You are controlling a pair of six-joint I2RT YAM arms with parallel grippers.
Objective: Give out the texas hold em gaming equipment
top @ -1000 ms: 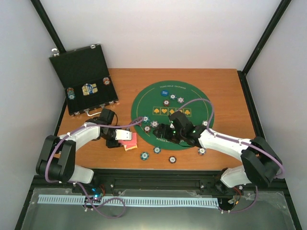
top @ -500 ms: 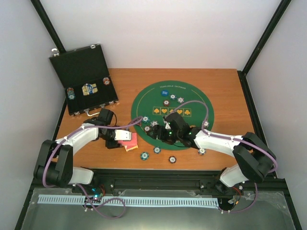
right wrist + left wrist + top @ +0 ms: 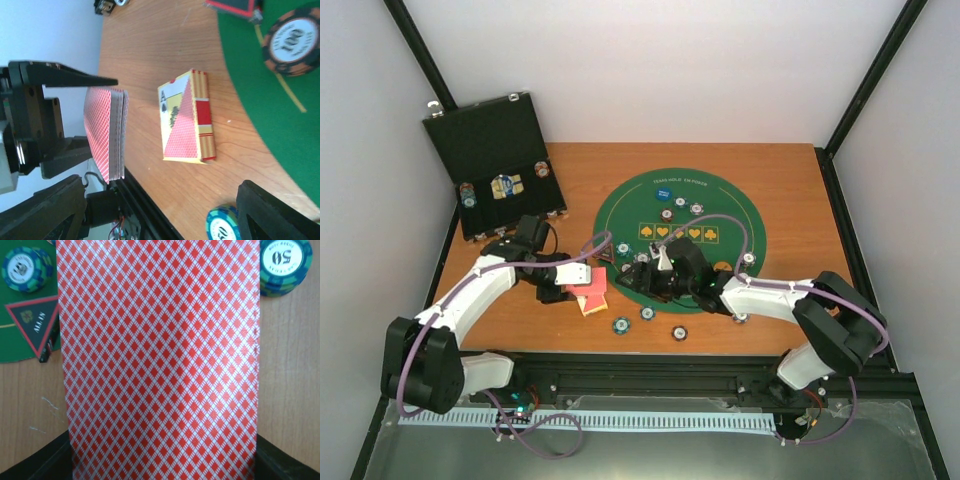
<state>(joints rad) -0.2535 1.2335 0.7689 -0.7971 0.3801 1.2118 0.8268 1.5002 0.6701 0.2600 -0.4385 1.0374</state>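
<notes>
Left tool (image 3: 582, 283) clamped firmly on the deck of red-backed playing cards (image 3: 160, 360) over the wooden surface (image 3: 570, 190). Just right, the card box (image 3: 187, 117) lies beside the green poker mat (image 3: 740, 200). Right tool (image 3: 628, 280) gapes wide, holding nothing.

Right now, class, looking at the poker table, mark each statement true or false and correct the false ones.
1. The left gripper has its jaws shut on the deck of red-backed cards. True.
2. The card box lies on the green mat. False: it lies on the bare wooden table, beside the mat.
3. The right gripper has open jaws holding nothing. True.
4. The black case is closed. False: its lid stands open.
5. Every chip sits on the mat. False: several chips lie on the bare table near the arms.
</notes>
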